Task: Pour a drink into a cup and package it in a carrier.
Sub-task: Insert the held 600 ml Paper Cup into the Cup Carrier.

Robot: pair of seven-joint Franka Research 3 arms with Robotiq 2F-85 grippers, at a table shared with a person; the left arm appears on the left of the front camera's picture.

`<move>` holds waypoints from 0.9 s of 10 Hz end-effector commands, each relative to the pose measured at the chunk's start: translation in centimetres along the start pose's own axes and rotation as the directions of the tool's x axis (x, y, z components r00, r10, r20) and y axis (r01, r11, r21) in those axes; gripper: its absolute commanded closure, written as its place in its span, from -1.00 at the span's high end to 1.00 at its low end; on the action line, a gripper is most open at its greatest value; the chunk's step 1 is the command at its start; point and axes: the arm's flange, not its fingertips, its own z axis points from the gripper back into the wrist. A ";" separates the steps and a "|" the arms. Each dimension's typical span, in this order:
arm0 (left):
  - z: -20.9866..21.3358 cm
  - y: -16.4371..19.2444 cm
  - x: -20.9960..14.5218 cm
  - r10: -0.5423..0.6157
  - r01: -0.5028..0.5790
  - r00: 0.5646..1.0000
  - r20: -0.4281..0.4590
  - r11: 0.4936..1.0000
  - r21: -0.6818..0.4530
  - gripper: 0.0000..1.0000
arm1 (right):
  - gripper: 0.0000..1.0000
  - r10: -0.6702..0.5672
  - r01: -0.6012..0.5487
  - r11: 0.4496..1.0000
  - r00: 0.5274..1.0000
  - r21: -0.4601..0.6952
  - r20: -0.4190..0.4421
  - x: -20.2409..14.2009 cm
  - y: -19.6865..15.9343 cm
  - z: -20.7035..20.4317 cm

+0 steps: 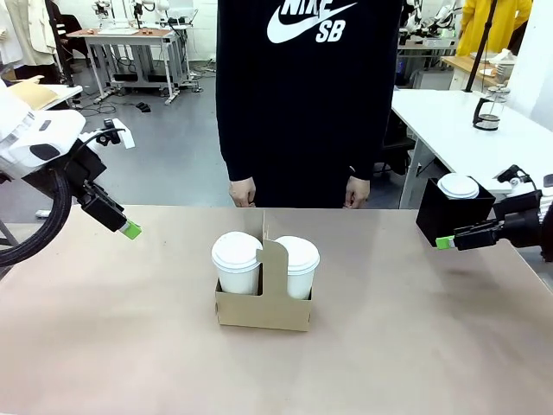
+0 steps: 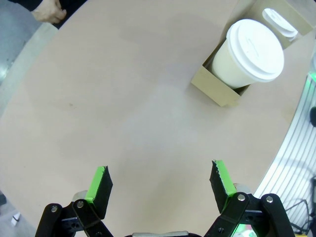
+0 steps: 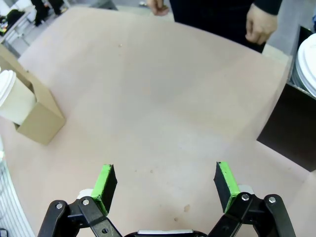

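Cardboard carrier (image 1: 263, 304) sits mid-bench (image 1: 130, 346), holding two lidded white cups (image 1: 237, 261), one either side of its tall handle tab. Left hand (image 2: 160, 183) hangs wide open and empty above bare bench; right hand (image 3: 167, 188) likewise, near a black box (image 1: 451, 212). Person's hands (image 1: 243, 192) rest at the far edge.
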 end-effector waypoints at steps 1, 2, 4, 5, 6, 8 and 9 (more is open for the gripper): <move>0.0 -0.1 0.1 0.011 -0.011 1.000 0.011 1.000 0.004 1.00 | 1.00 -0.002 0.002 1.000 1.000 0.008 0.001 0.0 -0.1 0.1; 0.0 -0.1 0.1 0.011 -0.011 1.000 0.011 1.000 0.004 1.00 | 1.00 -0.002 0.002 1.000 1.000 0.008 0.001 0.0 -0.1 0.1; 0.0 -0.1 0.1 0.011 -0.011 1.000 0.011 1.000 0.004 1.00 | 1.00 -0.002 0.002 1.000 1.000 0.008 0.001 0.0 -0.1 0.1; 0.0 -0.1 0.1 0.011 -0.011 1.000 0.011 1.000 0.004 1.00 | 1.00 -0.002 0.002 1.000 1.000 0.008 0.001 0.0 -0.1 0.1; 0.0 -0.1 0.1 0.011 -0.011 1.000 0.011 1.000 0.004 1.00 | 1.00 -0.002 0.002 1.000 1.000 0.008 0.001 0.0 -0.1 0.1; 0.0 -0.1 0.1 0.011 -0.011 1.000 0.011 1.000 0.004 1.00 | 1.00 -0.002 0.002 1.000 1.000 0.008 0.001 0.0 -0.1 0.1; 0.0 -0.1 0.1 0.011 -0.011 1.000 0.011 1.000 0.004 1.00 | 1.00 -0.002 0.002 1.000 1.000 0.008 0.001 0.0 -0.1 0.1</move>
